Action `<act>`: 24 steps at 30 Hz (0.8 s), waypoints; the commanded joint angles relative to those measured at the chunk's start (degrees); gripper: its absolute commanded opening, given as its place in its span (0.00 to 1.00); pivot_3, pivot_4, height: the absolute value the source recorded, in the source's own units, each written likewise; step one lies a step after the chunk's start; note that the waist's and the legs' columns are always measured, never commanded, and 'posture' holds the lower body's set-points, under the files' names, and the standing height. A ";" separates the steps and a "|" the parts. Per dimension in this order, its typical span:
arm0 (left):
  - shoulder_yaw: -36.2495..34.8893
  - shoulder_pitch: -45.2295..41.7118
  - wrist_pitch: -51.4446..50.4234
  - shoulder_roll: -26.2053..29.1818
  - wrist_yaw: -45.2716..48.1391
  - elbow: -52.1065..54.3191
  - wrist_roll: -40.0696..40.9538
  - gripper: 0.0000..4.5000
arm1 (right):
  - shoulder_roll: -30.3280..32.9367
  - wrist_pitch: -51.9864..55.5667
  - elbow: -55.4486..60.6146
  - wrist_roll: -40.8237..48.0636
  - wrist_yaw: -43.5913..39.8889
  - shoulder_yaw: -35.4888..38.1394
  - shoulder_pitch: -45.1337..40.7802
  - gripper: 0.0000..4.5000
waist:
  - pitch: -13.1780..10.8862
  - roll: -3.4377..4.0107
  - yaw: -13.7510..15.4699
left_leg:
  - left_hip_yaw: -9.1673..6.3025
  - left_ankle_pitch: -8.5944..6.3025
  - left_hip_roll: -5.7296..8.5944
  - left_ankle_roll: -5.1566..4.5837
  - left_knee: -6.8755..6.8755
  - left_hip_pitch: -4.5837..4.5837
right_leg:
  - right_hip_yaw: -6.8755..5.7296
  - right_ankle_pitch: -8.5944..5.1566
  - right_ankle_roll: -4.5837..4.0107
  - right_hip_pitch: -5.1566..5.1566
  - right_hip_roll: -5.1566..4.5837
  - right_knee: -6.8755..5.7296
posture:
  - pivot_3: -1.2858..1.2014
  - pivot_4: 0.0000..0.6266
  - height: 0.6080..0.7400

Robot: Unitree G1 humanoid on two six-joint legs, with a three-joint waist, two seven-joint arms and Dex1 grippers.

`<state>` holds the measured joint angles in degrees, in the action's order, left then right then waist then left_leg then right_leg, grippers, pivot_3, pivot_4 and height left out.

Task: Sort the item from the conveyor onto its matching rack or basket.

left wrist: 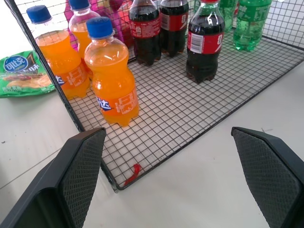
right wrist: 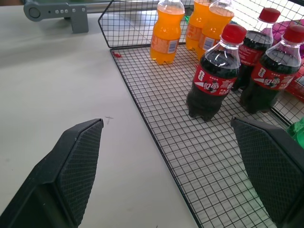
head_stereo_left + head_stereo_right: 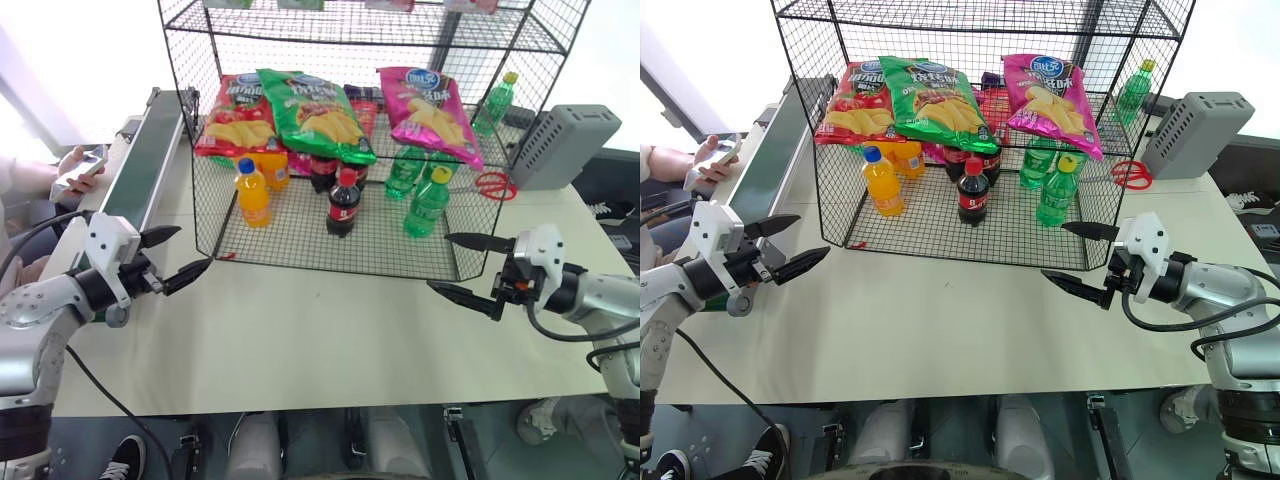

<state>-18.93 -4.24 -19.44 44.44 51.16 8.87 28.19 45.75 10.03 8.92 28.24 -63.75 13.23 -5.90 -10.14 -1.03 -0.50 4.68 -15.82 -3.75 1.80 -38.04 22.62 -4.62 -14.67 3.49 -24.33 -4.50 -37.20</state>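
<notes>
The pink crisp bag [image 3: 430,112] lies tilted on the black wire rack's [image 3: 200,70] middle tier, to the right of a green bag [image 3: 312,112] and a red bag [image 3: 235,118]. The dark-green conveyor [image 3: 145,160] runs along the rack's left side. My left gripper [image 3: 192,250] hangs open above the table in front of the rack's left corner, nothing between its fingers [image 1: 78,175]. At the rack's front right corner my right gripper [image 3: 440,262] is open as well, with bare fingers [image 2: 76,166].
Orange [image 3: 250,193], cola [image 3: 343,203] and green [image 3: 428,203] bottles stand on the rack's bottom grid. A grey box [image 3: 565,145] sits at the back right with a red ring-shaped thing [image 3: 492,185] beside it. A person's hand with a phone [image 3: 80,170] is left of the conveyor.
</notes>
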 commanded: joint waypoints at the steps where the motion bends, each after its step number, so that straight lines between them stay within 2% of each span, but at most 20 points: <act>1: -0.67 -0.39 1.93 0.96 0.96 -0.24 -0.70 1.00 | -0.03 -1.92 -0.19 -0.86 0.05 0.10 -1.21 1.00 | 0.00 0.00 0.00 | 0.00 0.00 0.00 0.00 0.00 0.00 | 0.00 0.00 0.00 0.00 0.00 0.00 | 0.52 0.24 1.00; 13: -1.26 -1.24 2.29 0.46 1.77 -1.18 0.19 1.00 | 0.11 -2.54 -1.18 -1.09 -0.16 -0.47 -1.82 1.00 | 0.00 0.00 0.00 | 0.00 0.00 0.00 0.00 0.00 0.00 | 0.00 0.00 0.00 0.00 0.00 -0.01 | 0.52 0.24 1.00; 21: -0.86 -1.17 3.79 0.45 1.95 -2.33 -0.98 1.00 | -0.11 3.76 -2.24 -3.70 6.16 -1.81 -4.10 1.00 | 0.00 0.00 -0.03 | 0.01 0.00 0.00 0.00 0.00 -0.01 | 0.00 0.00 0.00 0.00 0.00 -0.02 | 0.52 0.24 1.00; 24: -0.70 -1.20 4.00 0.32 1.53 -2.39 -1.38 1.00 | -0.11 3.09 -2.69 -4.48 6.18 -2.28 -4.20 1.00 | 0.00 0.00 -0.04 | 0.01 0.00 0.00 0.00 0.00 -0.01 | 0.00 0.00 0.00 0.00 0.00 -0.02 | 0.52 0.24 1.00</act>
<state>-18.90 -4.92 -16.73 44.43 52.84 5.89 26.92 45.75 13.73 5.72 23.71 -57.79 10.27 -9.26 -10.14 -1.03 -0.54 4.69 -15.82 -3.76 1.80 -38.04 22.62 -4.62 -14.67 3.49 -24.33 -4.50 -37.21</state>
